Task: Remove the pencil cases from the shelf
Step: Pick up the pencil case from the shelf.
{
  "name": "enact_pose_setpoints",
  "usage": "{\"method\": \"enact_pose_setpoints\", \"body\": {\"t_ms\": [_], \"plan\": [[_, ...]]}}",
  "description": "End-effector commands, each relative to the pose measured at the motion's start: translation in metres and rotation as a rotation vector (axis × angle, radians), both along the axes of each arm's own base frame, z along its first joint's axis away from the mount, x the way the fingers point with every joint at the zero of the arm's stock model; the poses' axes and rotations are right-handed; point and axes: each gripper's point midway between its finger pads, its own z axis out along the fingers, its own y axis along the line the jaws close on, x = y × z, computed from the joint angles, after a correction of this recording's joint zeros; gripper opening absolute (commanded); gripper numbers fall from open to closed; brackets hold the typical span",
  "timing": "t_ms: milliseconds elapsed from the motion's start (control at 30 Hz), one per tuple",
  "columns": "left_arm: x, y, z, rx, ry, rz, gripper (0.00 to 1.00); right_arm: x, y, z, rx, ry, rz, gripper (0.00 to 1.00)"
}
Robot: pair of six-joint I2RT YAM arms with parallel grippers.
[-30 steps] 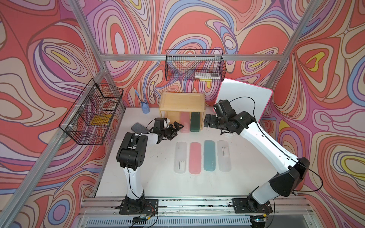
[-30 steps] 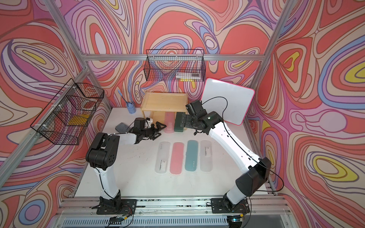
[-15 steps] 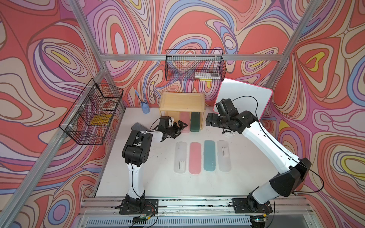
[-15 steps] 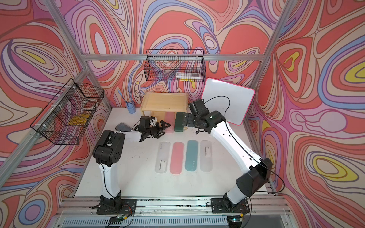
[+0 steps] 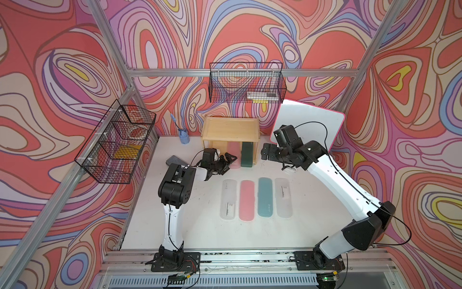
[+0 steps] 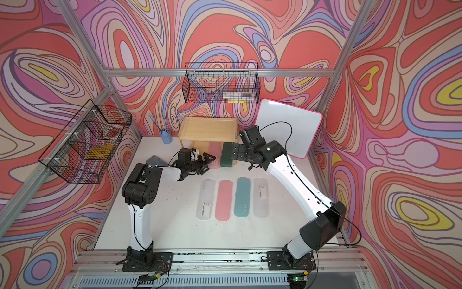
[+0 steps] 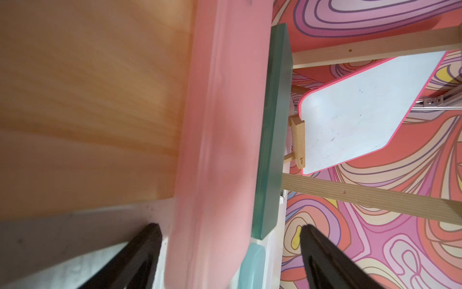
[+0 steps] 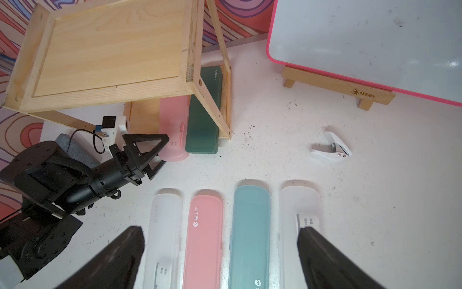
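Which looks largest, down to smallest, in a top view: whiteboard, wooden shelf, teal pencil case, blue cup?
1. whiteboard and wooden shelf: too alike to rank; the right arm hides part of the board
2. teal pencil case
3. blue cup

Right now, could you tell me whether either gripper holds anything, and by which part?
Nothing: left gripper straddles the near end of the shelved pink case without contact; right gripper is empty.

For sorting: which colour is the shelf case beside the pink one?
Dark green case; best in right wrist view.
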Motion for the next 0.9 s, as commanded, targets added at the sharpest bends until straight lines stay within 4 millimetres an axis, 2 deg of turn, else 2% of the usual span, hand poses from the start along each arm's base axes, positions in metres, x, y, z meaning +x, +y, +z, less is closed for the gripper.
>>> {"method": "enact_pose_setpoints", "body": {"t_ms": [0, 100, 200, 400, 533, 600, 700, 800, 867], "plan": [[-0.002, 0.001, -0.025, 0.009, 0.055, 0.027, 0.83, -0.003, -0.007, 0.005, -0.004, -0.015, -0.003, 0.98], [-0.002, 0.000, -0.026, -0.001, 0.054, 0.033, 0.76, -0.003, -0.006, 0.003, -0.006, -0.010, -0.002, 0.98], [-0.002, -0.001, -0.029, -0.020, 0.060, 0.039, 0.75, -0.004, -0.006, 0.003, -0.006, -0.011, 0.000, 0.98], [-0.002, 0.000, -0.036, -0.038, 0.061, 0.062, 0.63, -0.005, -0.006, -0.001, -0.009, -0.001, 0.007, 0.98], [-0.003, 0.001, -0.038, -0.050, 0.060, 0.068, 0.59, -0.006, -0.006, -0.004, -0.012, 0.005, 0.008, 0.98], [-0.003, 0.000, -0.039, -0.064, 0.060, 0.075, 0.49, -0.006, -0.006, -0.004, -0.013, 0.005, 0.008, 0.98], [-0.003, 0.001, -0.040, -0.070, 0.066, 0.082, 0.47, -0.006, -0.006, -0.004, -0.014, 0.004, 0.013, 0.98], [-0.005, 0.004, -0.041, -0.060, 0.066, 0.092, 0.33, -0.006, -0.006, -0.005, -0.017, 0.006, 0.015, 0.98], [-0.007, 0.005, -0.040, -0.052, 0.064, 0.094, 0.32, -0.006, -0.006, -0.006, -0.018, 0.008, 0.015, 0.98]]}}
